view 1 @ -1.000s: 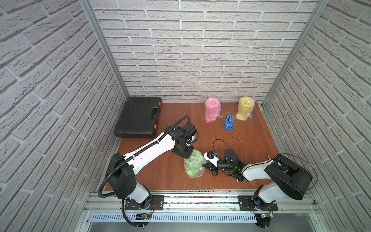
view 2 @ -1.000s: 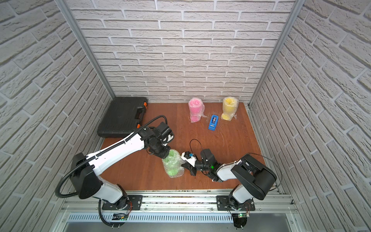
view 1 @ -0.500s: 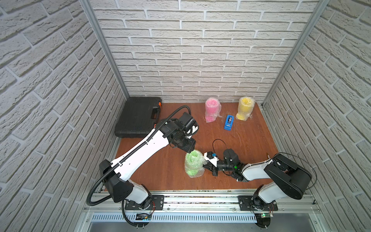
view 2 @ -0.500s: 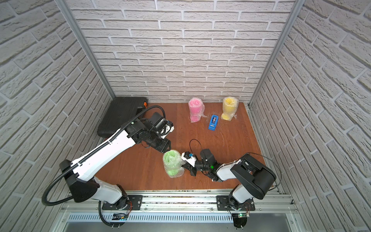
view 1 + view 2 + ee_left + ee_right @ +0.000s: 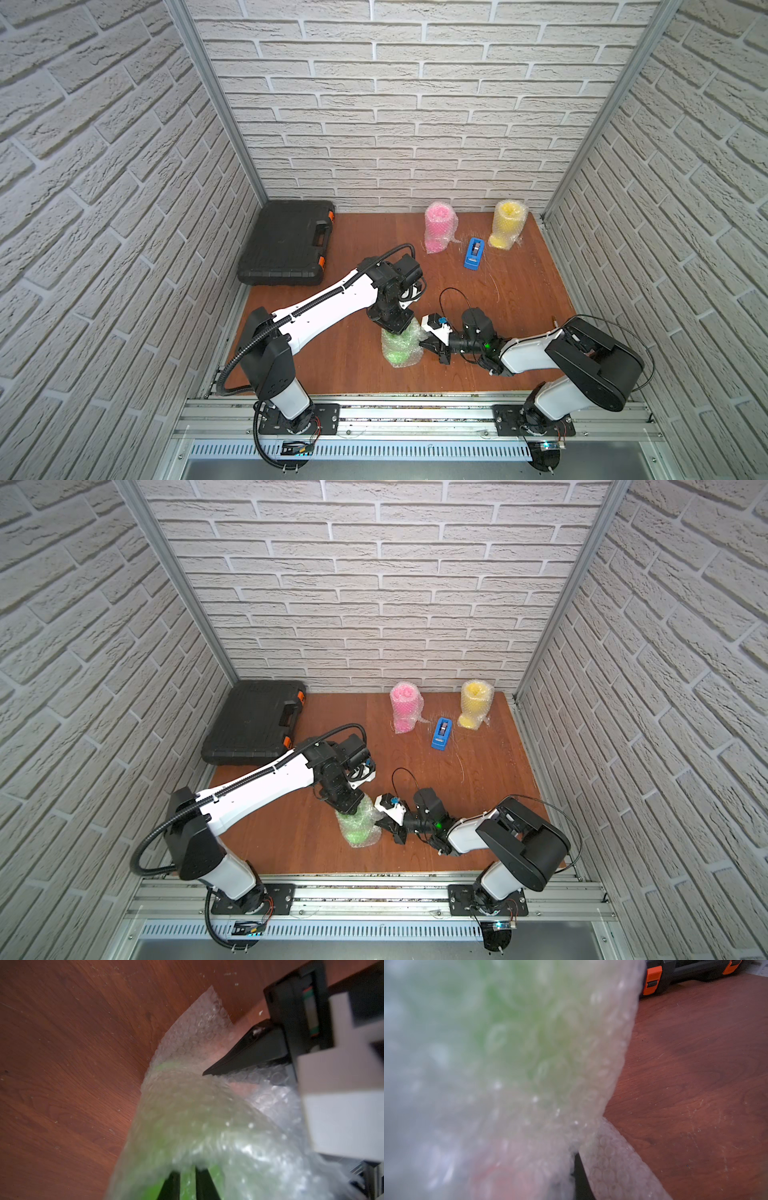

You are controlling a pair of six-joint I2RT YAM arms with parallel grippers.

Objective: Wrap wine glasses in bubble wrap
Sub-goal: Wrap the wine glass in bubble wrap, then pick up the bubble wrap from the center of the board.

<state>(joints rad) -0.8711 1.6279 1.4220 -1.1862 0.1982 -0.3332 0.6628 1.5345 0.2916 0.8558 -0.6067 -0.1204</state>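
A neon green wine glass [image 5: 400,348] [image 5: 358,828] stands near the table's front, rolled in bubble wrap [image 5: 193,1047] [image 5: 612,1157]. My left gripper [image 5: 395,327] [image 5: 349,808] comes down on its top. In the left wrist view that gripper [image 5: 188,1175] is shut, with wrap and green plastic pinched between its narrow jaws. My right gripper [image 5: 428,344] [image 5: 383,823] [image 5: 576,1159] reaches in from the right, low on the glass's side. It is shut on the wrap's loose edge. Pink [image 5: 438,228] [image 5: 405,708] and yellow [image 5: 507,226] [image 5: 473,706] wine glasses stand wrapped at the back.
A blue tape dispenser [image 5: 473,253] [image 5: 441,733] lies between the pink and yellow glasses, slightly in front of them. A black tool case [image 5: 286,243] [image 5: 253,723] [image 5: 675,972] with orange latches fills the back left corner. Brick walls close in three sides.
My left gripper lifted off the green glass and opened, then came back down on its top and shut. The right gripper stayed shut on the wrap.
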